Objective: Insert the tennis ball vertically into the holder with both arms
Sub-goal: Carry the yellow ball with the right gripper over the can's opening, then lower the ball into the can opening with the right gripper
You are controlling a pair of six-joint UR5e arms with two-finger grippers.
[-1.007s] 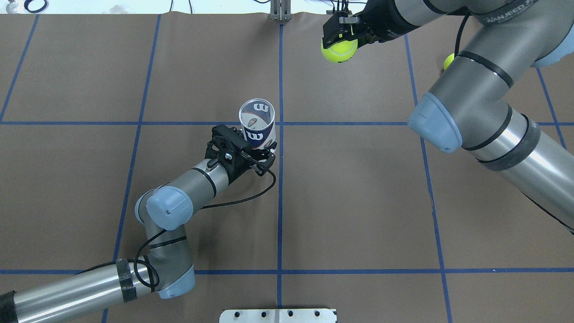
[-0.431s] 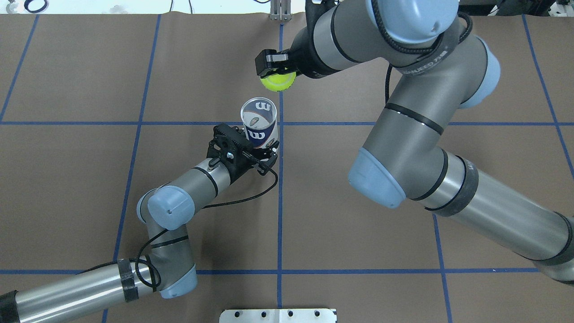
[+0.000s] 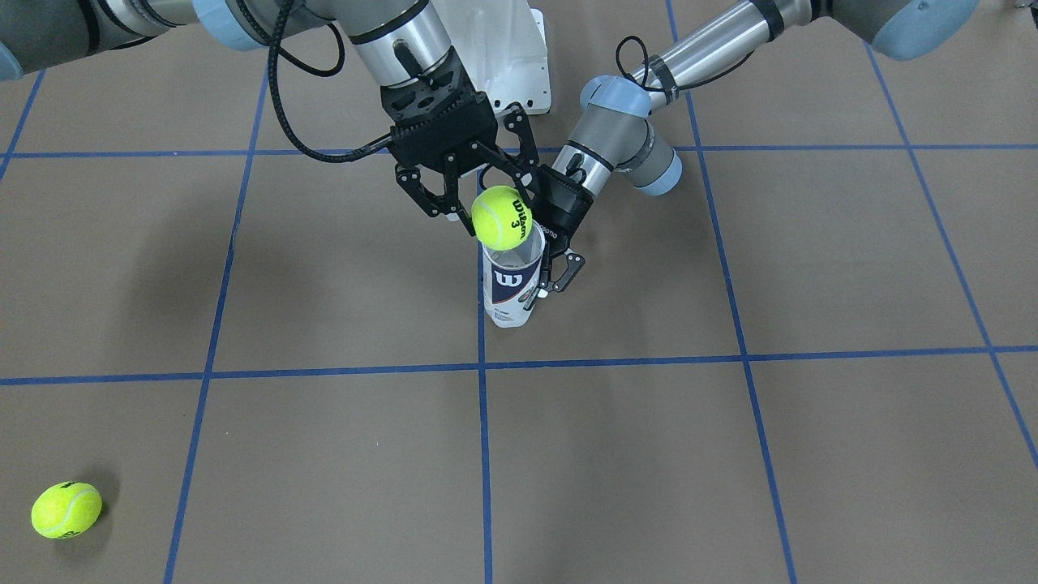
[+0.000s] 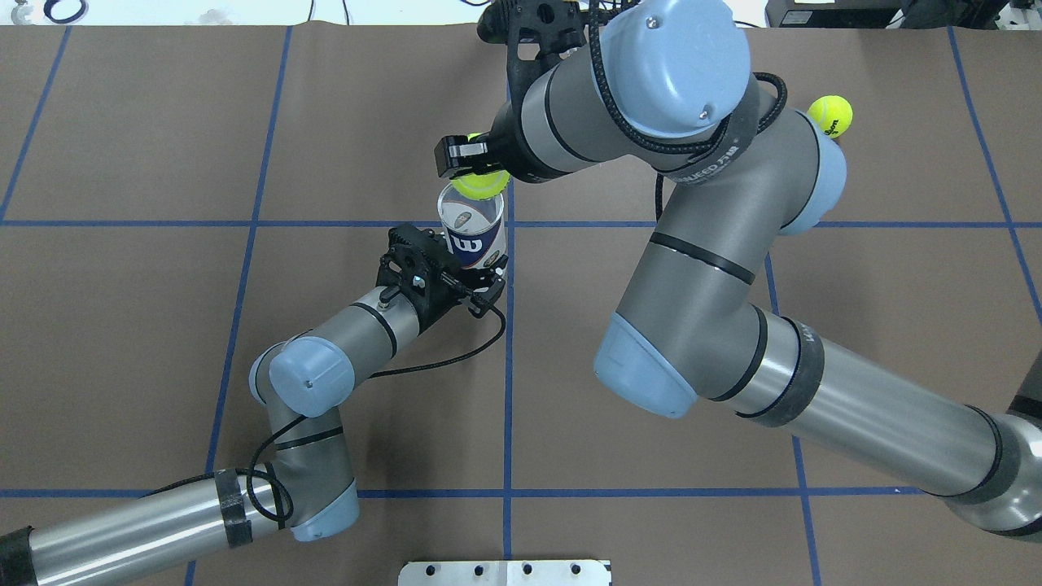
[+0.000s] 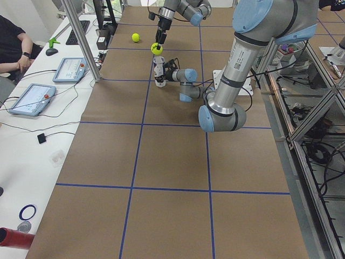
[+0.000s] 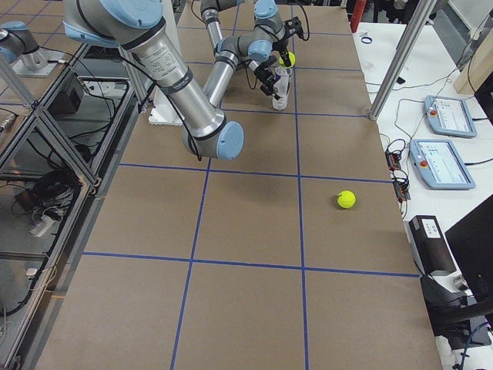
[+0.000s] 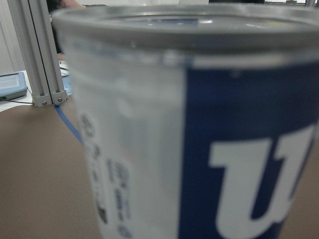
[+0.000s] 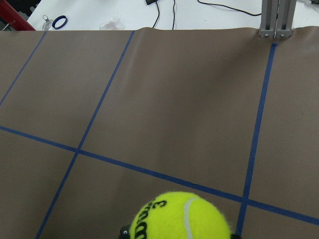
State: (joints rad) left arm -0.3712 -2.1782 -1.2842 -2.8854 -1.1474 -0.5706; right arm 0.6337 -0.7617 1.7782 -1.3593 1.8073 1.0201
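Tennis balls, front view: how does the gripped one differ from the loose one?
The gripped ball is held in the right gripper at the holder's open top. The loose ball lies on the table, far from both arms and untouched. The gripped ball shows "Wilson 3" print, while the loose ball's print is unreadable. Both are yellow-green and look alike in size.

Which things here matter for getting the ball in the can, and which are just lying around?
In use: holder, held tennis ball, left end effector, right end effector.
Lying about: loose tennis ball, tablets.
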